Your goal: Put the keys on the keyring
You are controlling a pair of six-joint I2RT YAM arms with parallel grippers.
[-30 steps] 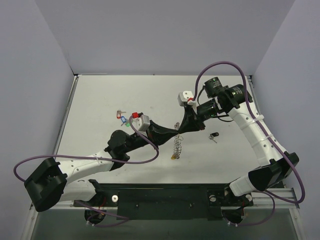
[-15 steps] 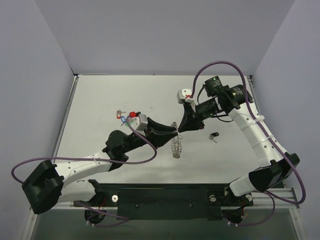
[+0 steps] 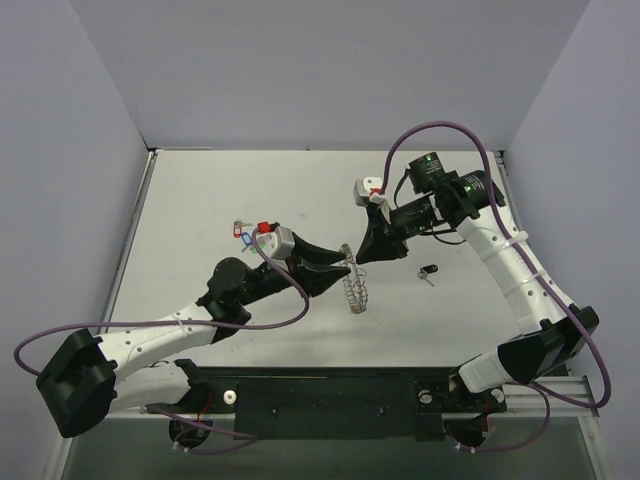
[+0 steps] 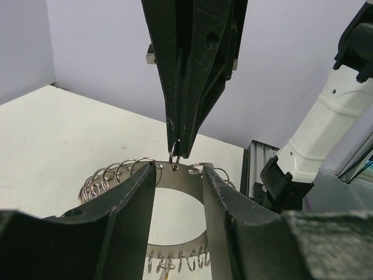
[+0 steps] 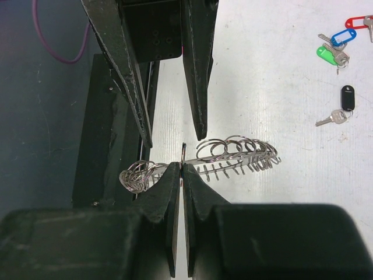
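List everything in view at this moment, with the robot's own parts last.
keyring: one, silver, fringed with small rings, held up over mid-table
tagged keys: one cluster, red, blue and green tags, on the table beside the left arm
black-tagged key: one, silver with a black tag, alone on the table to the right of the keyring
table: one, off-white, under everything
walls: three, pale lilac-grey, around the table
left gripper: one, black, open, fingers just short of the keyring's band
right gripper: one, black, shut on a small ring of the keyring
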